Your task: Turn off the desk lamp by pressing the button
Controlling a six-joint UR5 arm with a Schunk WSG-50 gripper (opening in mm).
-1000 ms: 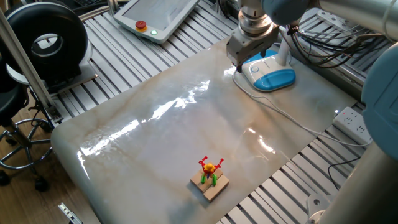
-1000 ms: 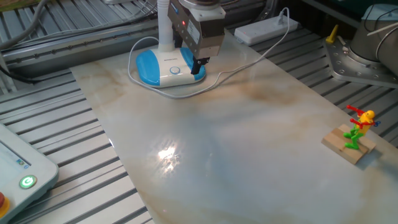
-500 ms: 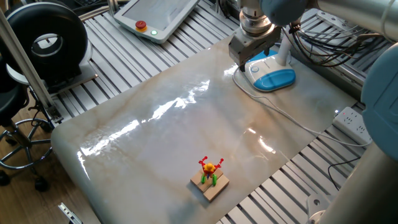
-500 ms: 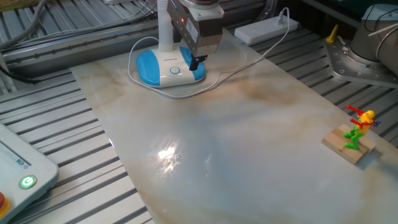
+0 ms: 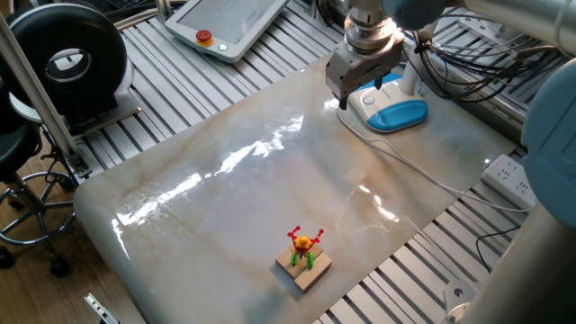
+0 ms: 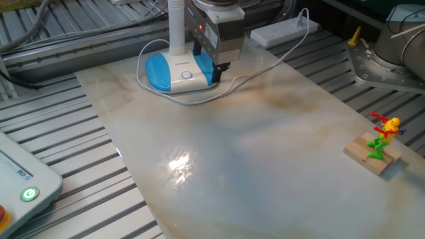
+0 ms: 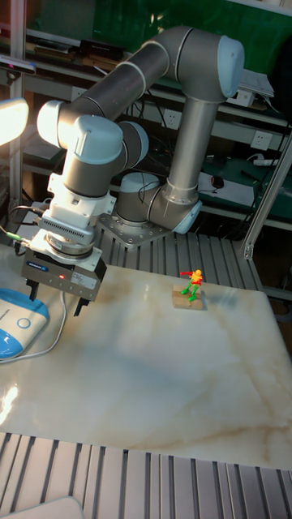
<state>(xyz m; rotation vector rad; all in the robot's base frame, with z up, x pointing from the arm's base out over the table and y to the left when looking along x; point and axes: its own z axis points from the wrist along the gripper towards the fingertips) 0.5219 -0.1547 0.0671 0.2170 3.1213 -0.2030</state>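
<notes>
The desk lamp stands at the far edge of the marble table, its base [image 5: 393, 109] [image 6: 174, 72] [image 7: 11, 326] half white, half sky-blue. A slim white neck [image 6: 176, 25] rises from it, and the lamp head [image 7: 10, 118] glows bright. The button [image 6: 187, 75] [image 7: 23, 322] is a small pad on the white half. My gripper [image 5: 358, 90] [image 6: 219, 66] [image 7: 55, 302] hangs just above the base's table-side edge, beside the button. It is open, with a clear gap between the fingers and nothing in them.
A small toy figure on a wooden block [image 5: 303, 257] [image 6: 378, 150] [image 7: 192, 289] stands on the opposite side of the table. The lamp's cord [image 6: 265, 63] runs to a power strip [image 6: 282, 30]. A white pendant [image 5: 225, 27] lies off the table.
The gripper was already over the lamp base a second ago, and has since shifted slightly toward the table side. The lamp and toy have not moved.
</notes>
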